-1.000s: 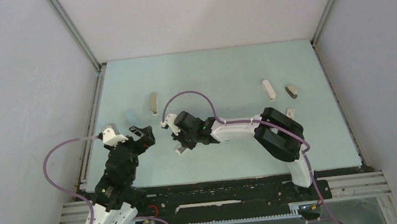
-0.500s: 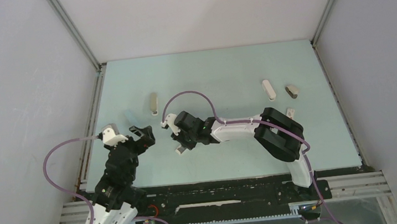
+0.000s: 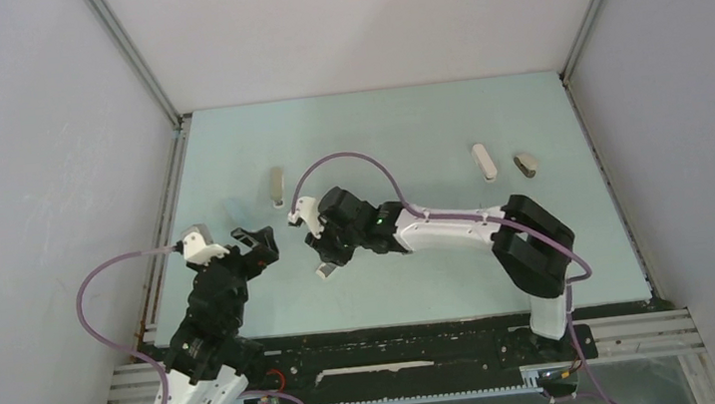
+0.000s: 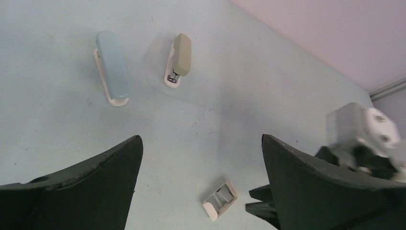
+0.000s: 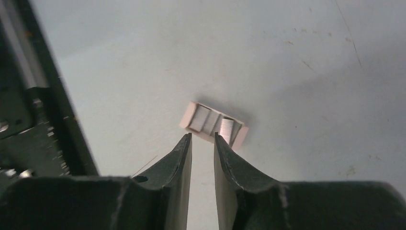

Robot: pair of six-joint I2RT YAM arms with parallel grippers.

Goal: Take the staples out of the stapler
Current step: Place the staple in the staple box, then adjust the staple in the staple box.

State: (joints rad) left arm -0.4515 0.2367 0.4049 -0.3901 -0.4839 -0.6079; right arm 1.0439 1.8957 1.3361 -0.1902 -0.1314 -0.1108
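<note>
Staples (image 5: 226,129) in small box (image 5: 189,118) lie just past right claw (image 5: 202,138).

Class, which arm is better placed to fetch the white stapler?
Right, probably: the white stapler lies nearer its base, far from the wide-open left hand.

Left pincer (image 4: 201,138) wide; right (image 5: 202,136) perhaps ajar
</note>
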